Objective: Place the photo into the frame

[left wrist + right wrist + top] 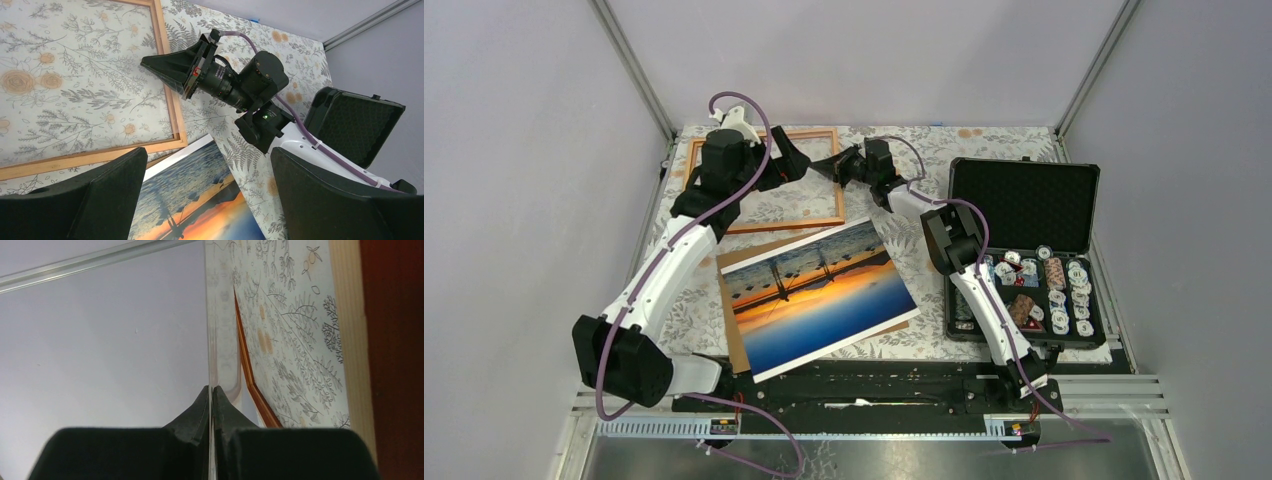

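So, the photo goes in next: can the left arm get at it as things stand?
Probably yes: the left tool hangs open near the photo, nothing lies on it, and the right tool is away at the frame.

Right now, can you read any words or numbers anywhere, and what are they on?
No text can be read here.
Chips in the black case: round marks, too small to read.
Photo: just a picture, no words.
Frame and tablecloth: no writing.
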`<state>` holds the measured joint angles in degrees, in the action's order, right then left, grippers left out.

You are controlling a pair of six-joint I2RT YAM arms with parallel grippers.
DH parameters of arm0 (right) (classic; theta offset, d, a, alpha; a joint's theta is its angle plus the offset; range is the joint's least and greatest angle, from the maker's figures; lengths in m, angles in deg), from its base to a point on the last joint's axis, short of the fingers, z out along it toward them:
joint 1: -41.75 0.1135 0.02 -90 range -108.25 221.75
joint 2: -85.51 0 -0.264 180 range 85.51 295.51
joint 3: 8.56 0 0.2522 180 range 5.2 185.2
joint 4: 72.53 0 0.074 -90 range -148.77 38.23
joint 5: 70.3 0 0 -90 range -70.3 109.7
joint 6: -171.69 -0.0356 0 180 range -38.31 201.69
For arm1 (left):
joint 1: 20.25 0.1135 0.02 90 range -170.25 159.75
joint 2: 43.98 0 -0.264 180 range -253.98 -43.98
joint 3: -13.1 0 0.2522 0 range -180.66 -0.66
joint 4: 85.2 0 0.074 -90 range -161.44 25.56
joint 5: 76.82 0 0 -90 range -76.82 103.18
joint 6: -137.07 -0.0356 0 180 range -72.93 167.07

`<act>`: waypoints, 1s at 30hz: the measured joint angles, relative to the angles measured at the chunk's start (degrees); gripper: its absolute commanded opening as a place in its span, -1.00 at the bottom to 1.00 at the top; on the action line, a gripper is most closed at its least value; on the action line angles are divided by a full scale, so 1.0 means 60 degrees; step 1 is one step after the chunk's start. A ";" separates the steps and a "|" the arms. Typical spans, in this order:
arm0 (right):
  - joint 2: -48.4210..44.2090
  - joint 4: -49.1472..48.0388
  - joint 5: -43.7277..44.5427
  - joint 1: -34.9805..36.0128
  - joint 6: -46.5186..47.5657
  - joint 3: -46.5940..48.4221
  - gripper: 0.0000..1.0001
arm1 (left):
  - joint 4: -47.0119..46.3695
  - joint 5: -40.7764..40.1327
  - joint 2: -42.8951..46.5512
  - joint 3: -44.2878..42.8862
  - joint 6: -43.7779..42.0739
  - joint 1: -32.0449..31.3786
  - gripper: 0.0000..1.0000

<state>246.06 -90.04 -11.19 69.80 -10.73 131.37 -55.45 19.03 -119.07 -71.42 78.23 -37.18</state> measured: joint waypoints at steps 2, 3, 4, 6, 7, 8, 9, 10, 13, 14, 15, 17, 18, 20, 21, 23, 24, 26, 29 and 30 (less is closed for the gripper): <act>0.0004 0.0131 0.0004 0.0000 0.0259 0.0036 -0.89 | 0.0007 0.0000 -0.0051 0.0004 0.0000 0.0015 0.97; 0.0015 0.0189 0.0000 0.0000 0.0397 0.0069 -0.89 | 0.0004 0.0000 -0.0062 0.0007 0.0000 0.0015 0.97; 0.0058 0.0226 0.0000 0.0000 0.0568 0.0153 -0.89 | 0.0004 0.0000 -0.0066 0.0007 0.0000 0.0015 0.98; 0.0109 0.0233 0.0004 0.0004 0.0878 0.0229 -0.92 | 0.0004 0.0004 -0.0069 0.0007 0.0000 0.0015 0.97; 0.0113 0.0244 0.0004 0.0004 0.1049 0.0229 -0.94 | 0.0000 0.0004 -0.0069 0.0007 0.0000 0.0015 0.97; 0.0117 0.0277 0.0015 0.0004 0.1249 0.0229 -0.95 | 0.0000 0.0004 -0.0069 0.0007 0.0000 0.0015 0.97; 0.0117 0.0321 0.0033 0.0004 0.1457 0.0229 -0.99 | 0.0000 0.0004 -0.0069 0.0007 0.0000 0.0018 0.97; 0.0117 0.0353 0.0047 0.0004 0.1632 0.0229 -1.00 | 0.0000 0.0007 -0.0069 0.0007 0.0004 0.0018 0.97; 0.0117 0.0382 0.0073 0.0007 0.2157 0.0229 -1.00 | 0.0000 0.0011 -0.0066 0.0007 0.0015 0.0018 0.97; 0.0117 0.0372 0.0073 0.0011 0.2317 0.0229 -1.00 | 0.0000 0.0011 -0.0069 0.0007 0.0029 0.0018 0.97; 0.0117 0.0331 0.0073 0.0011 0.2441 0.0229 -1.00 | 0.0000 0.0011 -0.0069 0.0007 0.0033 0.0018 0.97; 0.0127 0.0193 0.0069 0.0018 0.2663 0.0244 -1.00 | 0.0000 0.0022 -0.0069 0.0007 0.0040 0.0018 0.97; 0.0146 0.0124 0.0066 0.0022 0.2758 0.0273 -1.00 | 0.0000 0.0033 -0.0066 0.0007 0.0044 0.0018 0.97; 0.0229 0.0018 0.0051 0.0033 0.2940 0.0408 -1.00 | 0.0000 0.0044 -0.0066 0.0007 0.0055 0.0018 0.97; 0.0291 -0.0069 0.0047 0.0040 0.3038 0.0510 -1.00 | -0.0004 0.0047 -0.0066 0.0007 0.0062 0.0018 0.97; 0.0353 -0.0222 0.0058 0.0066 0.3213 0.0572 -1.00 | 0.0000 0.0069 -0.0066 0.0007 0.0066 0.0018 0.97; 0.0379 -0.0339 0.0069 0.0076 0.3268 0.0572 -1.00 | 0.0000 0.0073 -0.0066 0.0007 0.0069 0.0018 0.97; 0.0412 -0.0543 0.0076 0.0102 0.3366 0.0568 -1.00 | 0.0000 0.0076 -0.0066 0.0007 0.0069 0.0018 0.97; 0.0415 -0.0812 0.0098 0.0135 0.3544 0.0543 -1.00 | -0.0004 0.0080 -0.0066 0.0007 0.0069 0.0018 0.97; 0.0415 -0.0922 0.0131 0.0146 0.3610 0.0506 -1.00 | -0.0004 0.0087 -0.0069 0.0007 0.0069 0.0022 0.97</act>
<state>248.55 -95.57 -10.41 70.67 10.93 134.41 -55.47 19.55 -119.49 -71.38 78.64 -37.05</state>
